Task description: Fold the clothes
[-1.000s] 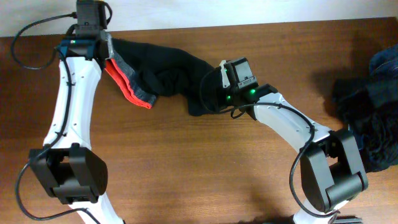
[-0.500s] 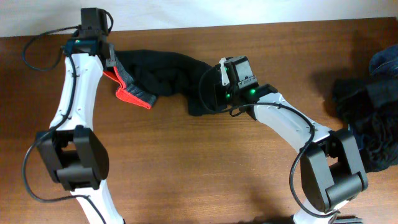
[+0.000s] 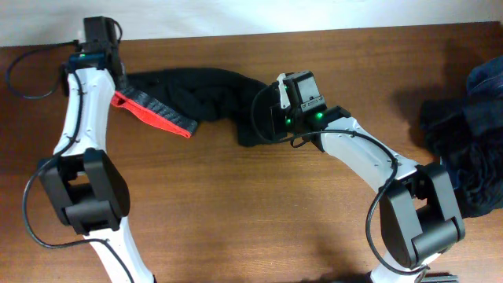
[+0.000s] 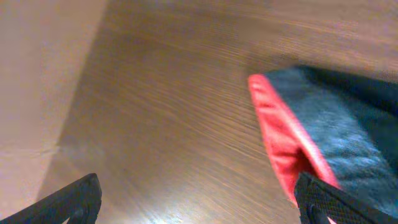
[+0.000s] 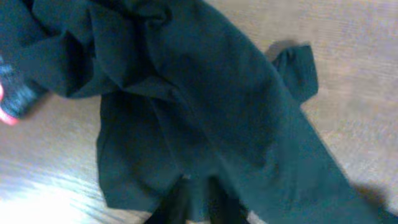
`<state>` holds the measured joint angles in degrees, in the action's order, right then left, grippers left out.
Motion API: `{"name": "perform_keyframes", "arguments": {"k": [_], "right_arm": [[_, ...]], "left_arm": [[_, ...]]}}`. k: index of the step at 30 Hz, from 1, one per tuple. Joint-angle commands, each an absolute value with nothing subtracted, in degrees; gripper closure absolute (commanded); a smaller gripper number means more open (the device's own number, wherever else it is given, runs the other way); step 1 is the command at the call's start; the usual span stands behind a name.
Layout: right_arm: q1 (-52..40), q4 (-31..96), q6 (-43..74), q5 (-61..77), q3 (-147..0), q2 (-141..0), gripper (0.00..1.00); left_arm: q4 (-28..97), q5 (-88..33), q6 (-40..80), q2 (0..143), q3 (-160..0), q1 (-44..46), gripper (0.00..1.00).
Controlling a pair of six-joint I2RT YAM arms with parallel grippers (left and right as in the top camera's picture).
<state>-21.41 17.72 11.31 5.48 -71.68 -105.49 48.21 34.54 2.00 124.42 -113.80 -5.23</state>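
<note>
Wood table (image 3: 236,204), black pants (image 3: 208,94) lying across its upper middle
Right gripper (image 5: 198,202) is slightly open above their dark cloth at centre frame; left gripper (image 4: 196,190) gapes wide at upper left, red waistband edge (image 4: 273,130) just beside one finger

Heap of dark and blue denim garments (image 3: 470,145) at the right edge of the wooden table (image 3: 236,216)

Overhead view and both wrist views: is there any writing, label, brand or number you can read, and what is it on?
No text can be read in any view.
The pants show no tag or print.
The right arm's wrist module shows only green lights nearby and no legible marking.
The pile at the table's right edge shows no lettering.
</note>
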Motion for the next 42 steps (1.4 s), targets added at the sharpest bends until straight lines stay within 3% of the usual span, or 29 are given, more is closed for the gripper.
{"name": "perform_keyframes", "arguments": {"k": [1, 3, 4, 6, 8, 9, 18, 27, 31, 34, 37, 42], "right_arm": [[-21.0, 17.5, 10.7, 5.4, -71.9, -105.9, 0.71], [-21.0, 17.0, 10.7, 5.3, -71.9, -105.9, 0.49], [-21.0, 16.6, 10.7, 5.4, -71.9, -105.9, 0.44], [-21.0, 15.5, 10.7, 5.4, -71.9, -105.9, 0.43], [-21.0, 14.5, 10.7, 5.4, -71.9, -105.9, 0.54], [-21.0, 14.0, 10.7, 5.4, -71.9, -105.9, 0.62], [-21.0, 9.4, 10.7, 3.9, -71.9, -109.2, 0.71], [-20.9, 3.7, 10.7, 3.1, -71.9, -113.9, 0.74], [-20.9, 1.7, 10.7, -0.3, -71.9, -114.9, 0.87], [-20.9, 1.4, 10.7, -1.3, -71.9, -114.9, 0.86], [-20.9, 1.4, 10.7, -1.4, -71.9, -115.0, 0.72], [-20.9, 1.2, 10.7, -2.1, -71.9, -115.5, 0.72]], "left_arm": [[48.1, 36.0, 3.7, 123.4, -117.4, -5.0, 0.01], [48.7, 29.4, 3.9, 122.8, -118.2, -4.5, 0.01], [48.9, 23.7, 3.9, 122.4, -118.2, -4.2, 0.08], [49.9, 11.8, 3.9, 122.1, -118.2, -3.6, 0.47], [51.3, 0.9, 3.9, 122.2, -118.2, -3.0, 0.89], [52.0, -3.0, 4.6, 122.3, -118.0, -2.7, 0.99], [54.8, -7.3, 8.4, 122.6, -111.8, 0.8, 0.99], [52.1, -8.2, 11.6, 122.6, -107.2, 3.8, 0.99], [47.7, -8.1, 14.2, 122.6, -102.8, 5.4, 1.00], [43.6, -7.9, 15.2, 122.7, -98.4, 6.3, 0.99], [40.8, -7.5, 16.8, 122.7, -94.7, 6.4, 0.99], [35.4, -7.5, 17.4, 122.7, -89.8, 6.3, 0.99]]}}
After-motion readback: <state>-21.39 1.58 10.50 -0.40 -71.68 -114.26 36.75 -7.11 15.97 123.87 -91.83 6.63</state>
